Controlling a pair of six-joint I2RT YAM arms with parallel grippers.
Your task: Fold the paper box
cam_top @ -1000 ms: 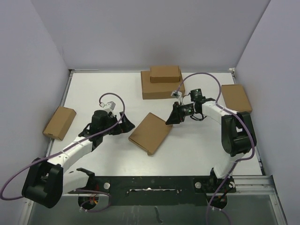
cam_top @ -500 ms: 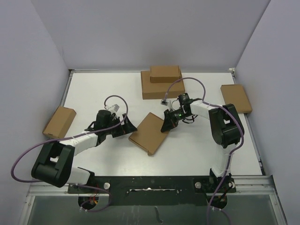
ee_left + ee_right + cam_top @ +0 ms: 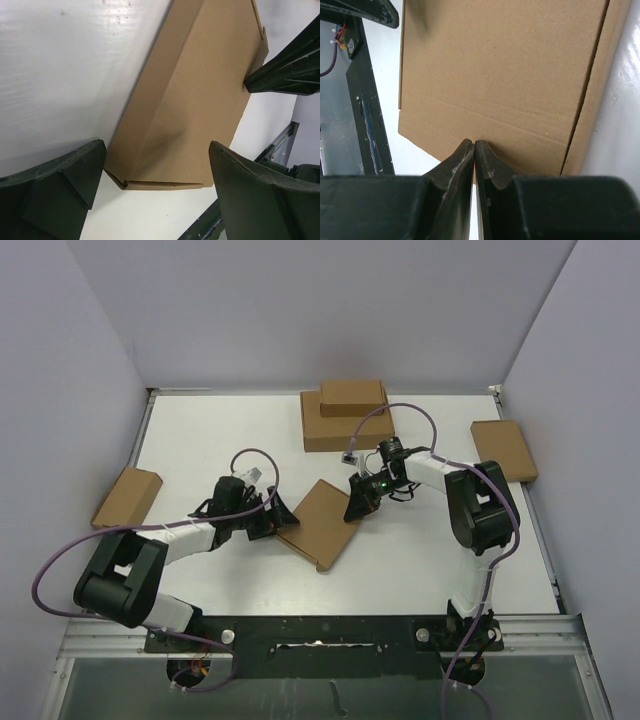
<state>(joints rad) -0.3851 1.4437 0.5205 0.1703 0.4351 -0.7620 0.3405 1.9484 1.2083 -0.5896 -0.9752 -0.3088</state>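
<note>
Paper box (image 3: 320, 525) on worktop (image 3: 200, 440).
Our left jaws gape round its end; right jaws, closed, touch its edge.

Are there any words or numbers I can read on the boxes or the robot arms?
None can be read.
The paper box is plain brown cardboard with no print. So are the stacked boxes, the left box and the right box.
No readable label shows on the left arm or the right arm.
</note>
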